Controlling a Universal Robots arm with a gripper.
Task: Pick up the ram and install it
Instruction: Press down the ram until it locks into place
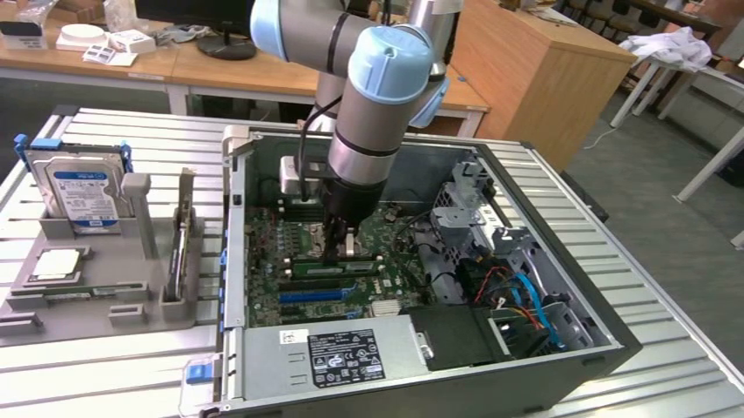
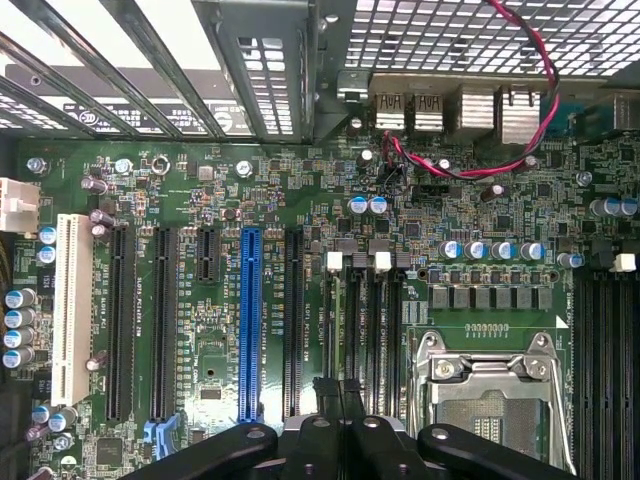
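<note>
We see the black gripper (image 1: pixel 340 252) shut tight, holding nothing, low inside the open grey computer case (image 1: pixel 605 335). Its tips press on the long thin green ram stick (image 1: pixel 337 266), which sits on the green motherboard (image 2: pixel 200 400).

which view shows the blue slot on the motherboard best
The wrist view: the blue slot runs nearly full length, unobstructed, among black slots. In the exterior view it is a short blue strip deep in the case, below the gripper.
</note>
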